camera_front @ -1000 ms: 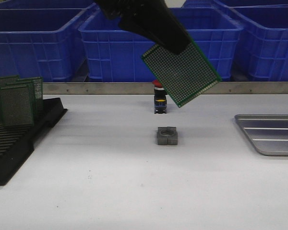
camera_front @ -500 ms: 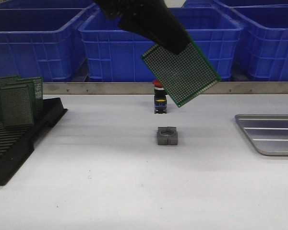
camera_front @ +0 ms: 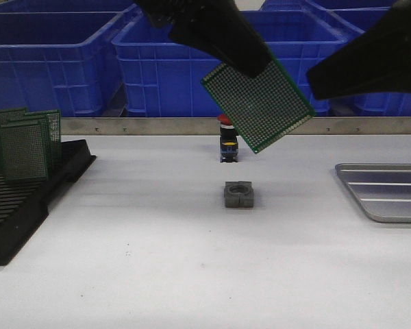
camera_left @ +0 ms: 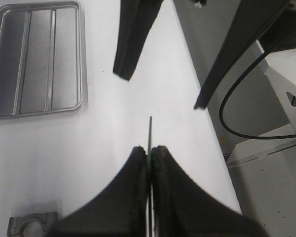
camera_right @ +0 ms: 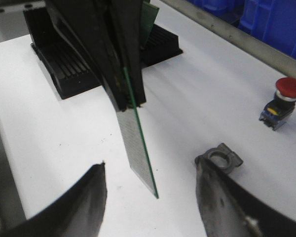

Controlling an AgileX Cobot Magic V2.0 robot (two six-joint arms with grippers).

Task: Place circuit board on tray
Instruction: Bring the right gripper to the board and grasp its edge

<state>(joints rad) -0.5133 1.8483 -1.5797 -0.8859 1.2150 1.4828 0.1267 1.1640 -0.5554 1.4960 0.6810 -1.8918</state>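
My left gripper (camera_front: 243, 65) is shut on the top corner of a green perforated circuit board (camera_front: 259, 104) and holds it tilted, high above the table's middle. In the left wrist view the board (camera_left: 150, 129) shows edge-on between the pinched fingers (camera_left: 136, 163). The silver-grey ridged tray (camera_front: 387, 190) lies on the table at the right, empty; it also shows in the left wrist view (camera_left: 37, 59). My right gripper (camera_right: 150, 170) is open, its fingers just short of the board's (camera_right: 137, 148) right edge. Its arm (camera_front: 370, 55) hangs at the upper right.
A black slotted rack (camera_front: 27, 192) with several green boards stands at the left. A small grey metal clamp block (camera_front: 238, 195) and a red-topped push button (camera_front: 227, 140) sit mid-table. Blue bins (camera_front: 68, 55) line the back behind a metal rail.
My right arm has come into the front view at the upper right, towards the board. The left gripper and the board have stayed still.
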